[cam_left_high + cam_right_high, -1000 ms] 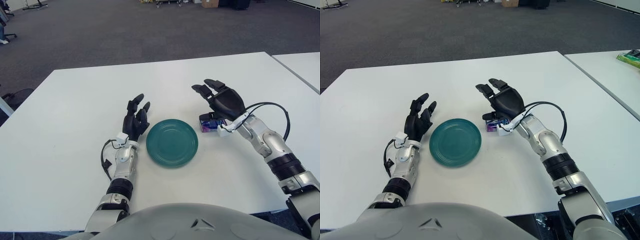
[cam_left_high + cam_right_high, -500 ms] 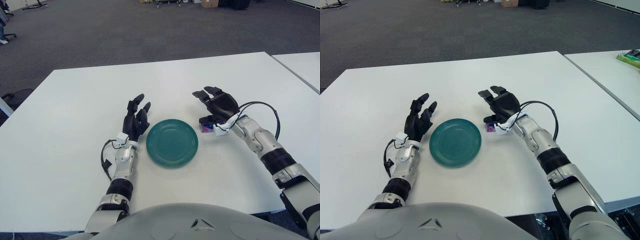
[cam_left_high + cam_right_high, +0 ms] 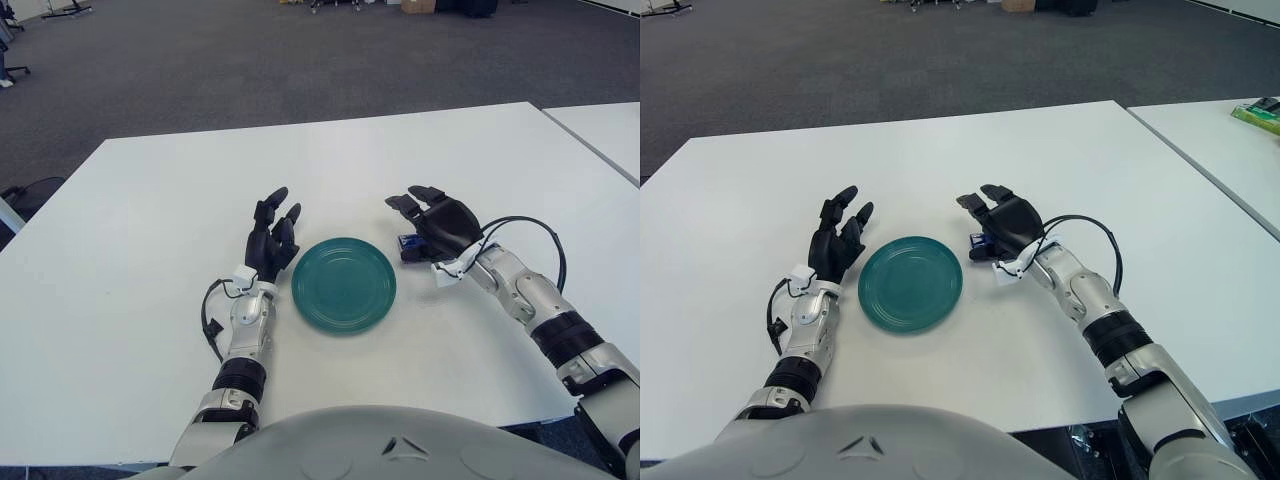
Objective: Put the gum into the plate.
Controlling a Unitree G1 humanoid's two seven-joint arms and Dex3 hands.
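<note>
The right robot hand [image 3: 432,218] sits low over the gum [image 3: 408,246], a small blue-and-purple pack lying on the white counter [image 3: 150,200] just beside the right rim of the green plate [image 3: 344,284]. The palm covers most of the pack, so only its plate-side end shows from under the heel of the hand. The fingers [image 3: 405,200] reach forward and a little spread, pointing away from the robot, and they do not look wrapped around anything. From here it seems the hand is resting on or just above the gum without having closed on it, though the contact itself is hidden beneath the palm. That posture suits a top-down grab: the hand is placed so the fingers can curl down around the pack's sides.

The plate lies flat and bare between the two arms, close to the gum, so the carry will be short, a lift and a small shift toward the robot's left. The pack is slim and lies flat, which probably makes it awkward to get fingertips under; a squeeze across its narrow sides looks the safer bet.

The left robot hand [image 3: 838,238] is parked on the counter just beside the plate's left rim, fingers extended and relaxed, holding nothing and clear of the drop spot.
</note>
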